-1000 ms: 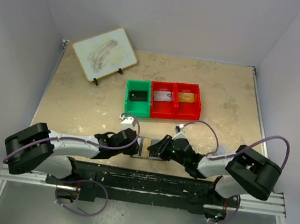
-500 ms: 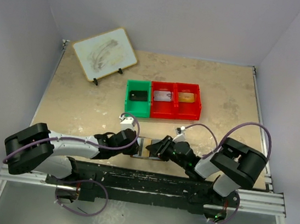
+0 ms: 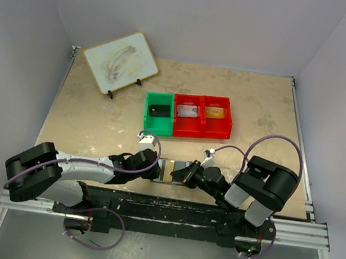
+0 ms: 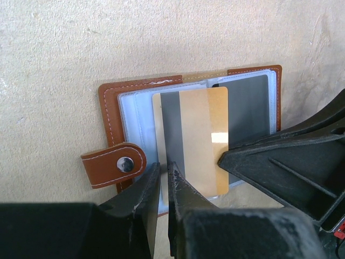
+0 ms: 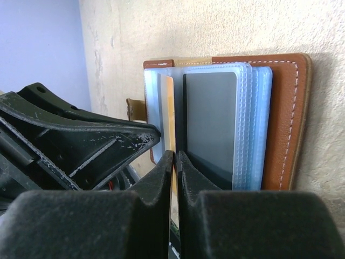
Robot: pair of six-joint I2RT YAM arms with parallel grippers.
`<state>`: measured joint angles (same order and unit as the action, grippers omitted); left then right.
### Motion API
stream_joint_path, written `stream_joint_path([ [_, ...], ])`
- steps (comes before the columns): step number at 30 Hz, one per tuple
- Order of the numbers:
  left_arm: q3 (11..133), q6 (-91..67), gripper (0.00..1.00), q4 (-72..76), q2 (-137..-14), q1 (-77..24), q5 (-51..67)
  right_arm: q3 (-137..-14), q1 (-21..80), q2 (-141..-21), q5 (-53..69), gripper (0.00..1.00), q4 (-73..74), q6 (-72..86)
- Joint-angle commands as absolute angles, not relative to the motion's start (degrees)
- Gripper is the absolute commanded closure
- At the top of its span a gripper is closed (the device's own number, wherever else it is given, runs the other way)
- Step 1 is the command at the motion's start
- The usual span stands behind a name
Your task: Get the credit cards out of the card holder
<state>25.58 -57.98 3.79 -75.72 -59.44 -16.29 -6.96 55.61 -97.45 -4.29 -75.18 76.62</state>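
The card holder (image 3: 167, 171) lies open at the table's (image 3: 98, 119) near edge, between our grippers. Our right gripper (image 5: 173, 156) pinches a gold card (image 4: 202, 140), dark-striped, any lettering unreadable. Our left gripper (image 4: 164, 172) is clenched to a slit over the holder's left edge. Plastic bins (image 3: 188, 133) sit side by side, farther back.
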Motion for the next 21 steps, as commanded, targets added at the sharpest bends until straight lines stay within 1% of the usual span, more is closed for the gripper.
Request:
stream_joint_path([
  [1, 24.7, -57.3, 0.91, -1.2, -76.5, -59.8, -16.5, -6.5, 55.8, -97.3, -4.2, 0.94, -78.2, 76.6],
  [3, 25.0, -57.2, 0.91, -1.4, -76.5, -59.8, -16.4, -6.4, 55.8, -97.8, -3.9, 0.94, -79.0, 76.8],
  [4, 25.0, -57.1, 0.91, -1.5, -76.6, -59.8, -16.4, -6.3, 55.8, -98.2, -3.9, 0.91, -80.3, 76.9],
  [6, 25.2, -56.8, 0.91, -1.5, -76.9, -59.8, -16.2, -5.9, 55.6, -99.1, -4.1, 0.82, -82.9, 77.4],
  [7, 25.1, -56.8, 0.91, -1.5, -77.3, -59.8, -16.2, -5.8, 55.4, -99.5, -4.2, 0.80, -83.9, 77.9],
  [10, 25.0, -57.0, 0.92, -1.3, -77.9, -59.8, -16.2, -6.6, 54.3, -100.8, -2.9, 0.81, -84.4, 77.8],
  [12, 24.9, -57.3, 0.92, -0.8, -77.7, -59.8, -16.0, -7.6, 53.9, -101.1, -2.1, 0.85, -83.0, 77.0],
  [14, 24.7, -57.4, 0.92, -0.5, -77.0, -59.8, -16.0, -8.0, 53.9, -100.9, -2.1, 0.87, -81.4, 76.5],
  [17, 24.6, -57.2, 0.92, -0.4, -77.1, -59.8, -16.1, -10.6, 53.8, -99.6, -1.0, 0.87, -75.4, 74.7],
  [21, 24.4, -57.4, 0.92, -0.4, -77.4, -59.8, -16.1, -14.4, 53.7, -97.6, -0.3, 0.83, -67.4, 71.8],
])
